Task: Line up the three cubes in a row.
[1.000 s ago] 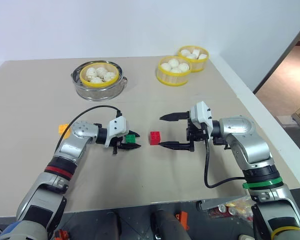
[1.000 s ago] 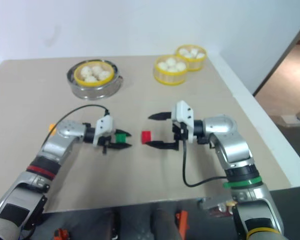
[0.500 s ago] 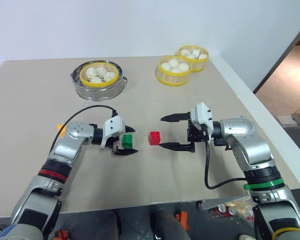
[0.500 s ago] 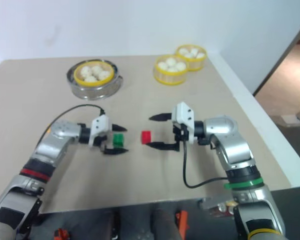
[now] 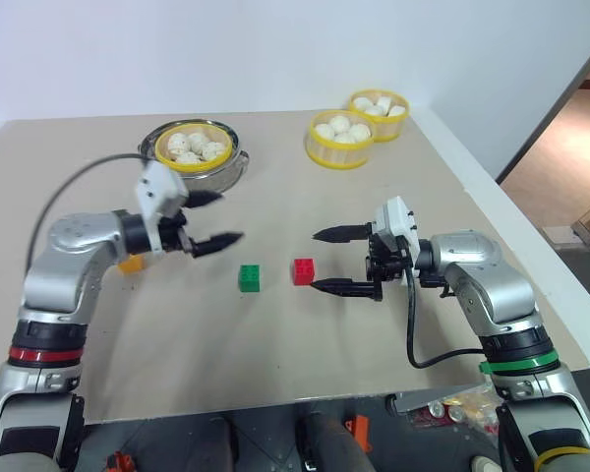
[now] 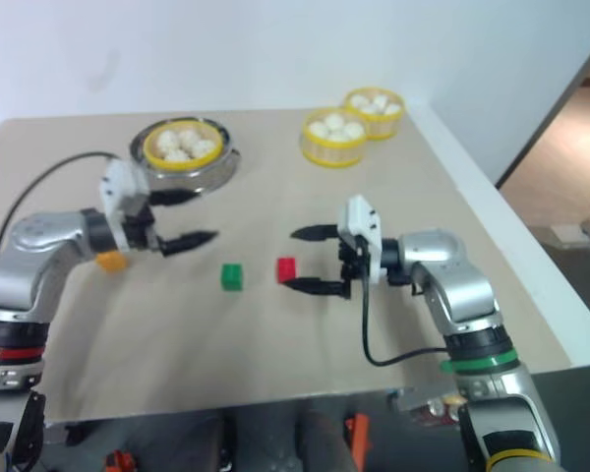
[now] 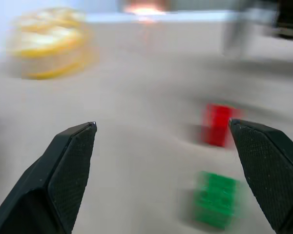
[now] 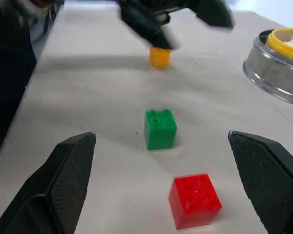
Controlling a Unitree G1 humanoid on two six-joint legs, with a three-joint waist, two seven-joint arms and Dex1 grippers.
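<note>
Left gripper [image 5: 212, 217] hangs above the table [image 5: 275, 334], fingers spread wide, nothing between them, pointing toward the middle of the table. Orange cube [image 5: 130, 263] sits just below its wrist, partly hidden by the arm; in the right wrist view it lies beyond the green one, stud side up. Green cube [image 5: 249, 277] rests free on the table, apart from the left fingertips and nearer the robot than they are. Red cube [image 5: 304, 270] sits just beside the green one on its right, a small gap between, the two roughly level with each other. Right gripper [image 5: 329, 261] is level well above the table, fingers wide open and empty, tips pointing left; the red cube lies just off its fingertips, not touching. Orange cube stands well left of the green, slightly farther back than the other two. Steel bowl [image 5: 219, 178] with a yellow-rimmed container of white balls [image 5: 193, 146] stands behind the left gripper. Two more yellow containers [image 5: 340, 140] of white balls stand touching each other at the far right of the table.
</note>
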